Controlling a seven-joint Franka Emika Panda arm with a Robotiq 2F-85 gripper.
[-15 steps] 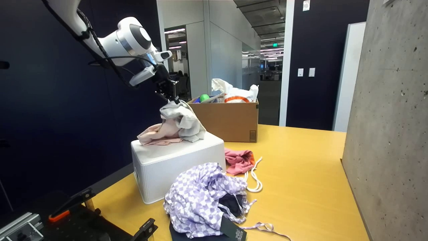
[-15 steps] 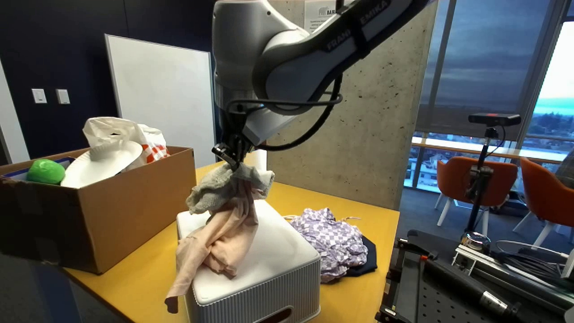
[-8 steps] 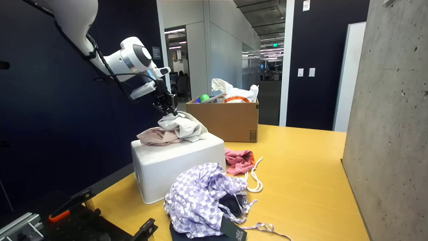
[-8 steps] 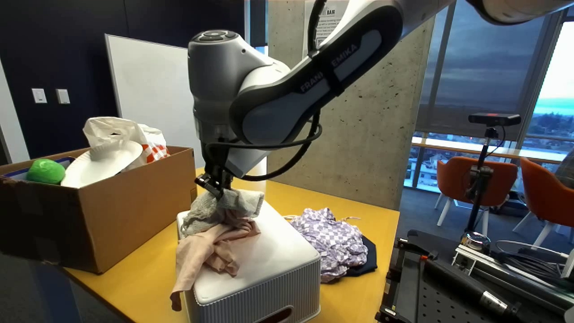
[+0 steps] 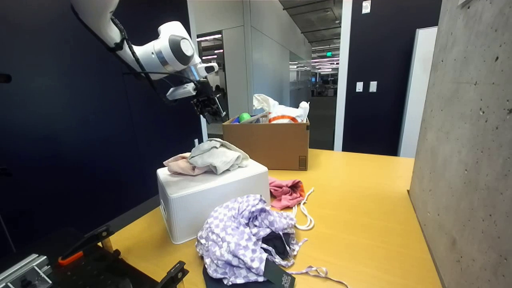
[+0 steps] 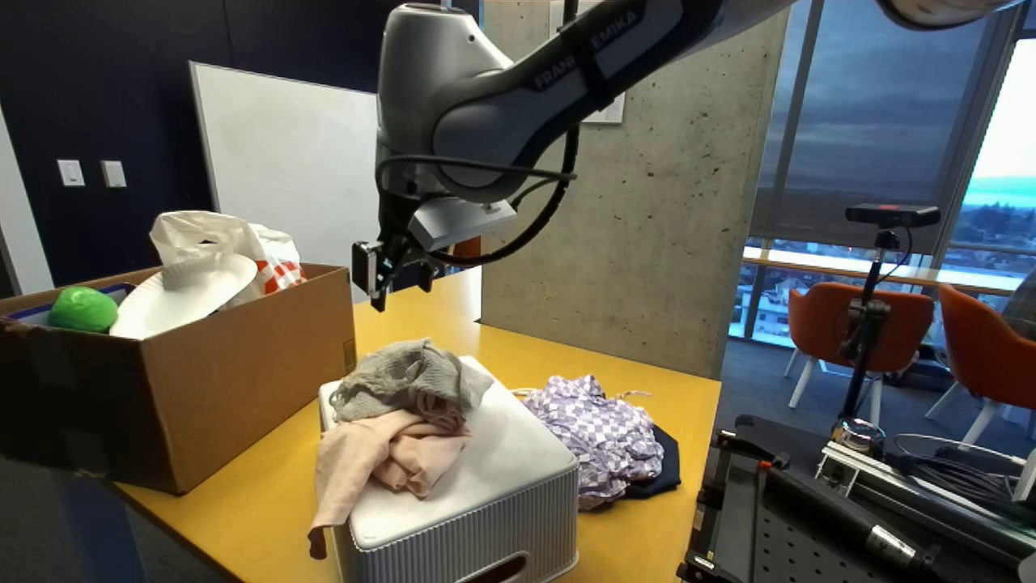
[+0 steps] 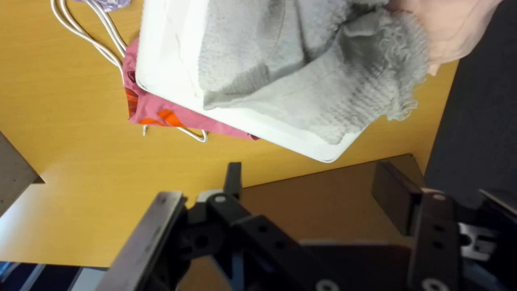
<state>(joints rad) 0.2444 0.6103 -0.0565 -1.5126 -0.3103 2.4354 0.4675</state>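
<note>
One gray cloth (image 7: 319,85) — rumpled, fringed — lying partly over peach cloth (image 6: 368,449).

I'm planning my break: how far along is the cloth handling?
Apparently done: the gray cloth and peach cloth lie on the white box. In hand: nothing; the tool hangs open higher up, touching neither. Perhaps left: the peach cloth's drooping end, and the checkered cloth and pink cloth beside the box.
</note>
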